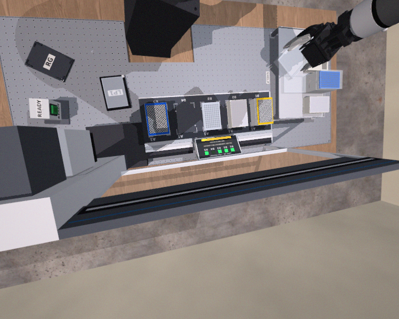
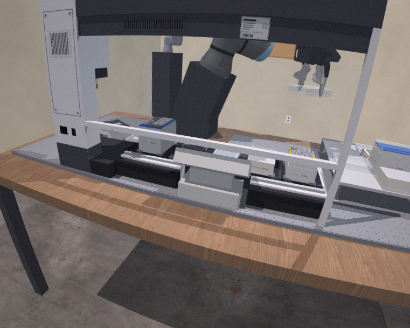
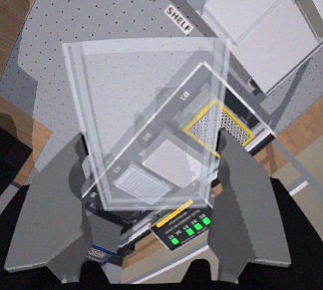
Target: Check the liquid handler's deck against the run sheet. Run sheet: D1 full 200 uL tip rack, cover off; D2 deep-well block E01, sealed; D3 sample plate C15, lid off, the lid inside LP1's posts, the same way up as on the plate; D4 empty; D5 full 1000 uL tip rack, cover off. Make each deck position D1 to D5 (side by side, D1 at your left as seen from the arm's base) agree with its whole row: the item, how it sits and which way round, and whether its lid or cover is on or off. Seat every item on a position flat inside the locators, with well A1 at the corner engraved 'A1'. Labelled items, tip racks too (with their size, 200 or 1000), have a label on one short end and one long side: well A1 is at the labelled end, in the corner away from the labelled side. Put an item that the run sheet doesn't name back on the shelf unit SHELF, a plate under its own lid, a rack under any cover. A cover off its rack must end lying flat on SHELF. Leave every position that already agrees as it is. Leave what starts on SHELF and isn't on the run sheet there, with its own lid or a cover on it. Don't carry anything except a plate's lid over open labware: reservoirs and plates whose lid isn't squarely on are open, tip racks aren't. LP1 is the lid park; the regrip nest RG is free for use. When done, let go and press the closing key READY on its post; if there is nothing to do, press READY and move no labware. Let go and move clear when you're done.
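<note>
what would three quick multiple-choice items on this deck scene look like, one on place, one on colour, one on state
1. Where is the gripper?
A. over LP1
B. high above the shelf unit
C. at the READY key

2. What colour frames the tip rack at the deck end nearest the shelf?
A. yellow
B. red
C. green

3. What is the gripper doing?
A. open, empty
B. shut on nothing
C. shut on a clear lid

Answers: 1 B, the top view shows it over the shelf end. 2 A, its rim is yellow. 3 C, the wrist view shows both fingers clamping the transparent lid.

A lab: liquid handler deck (image 1: 185,97), tip racks, well plates.
</note>
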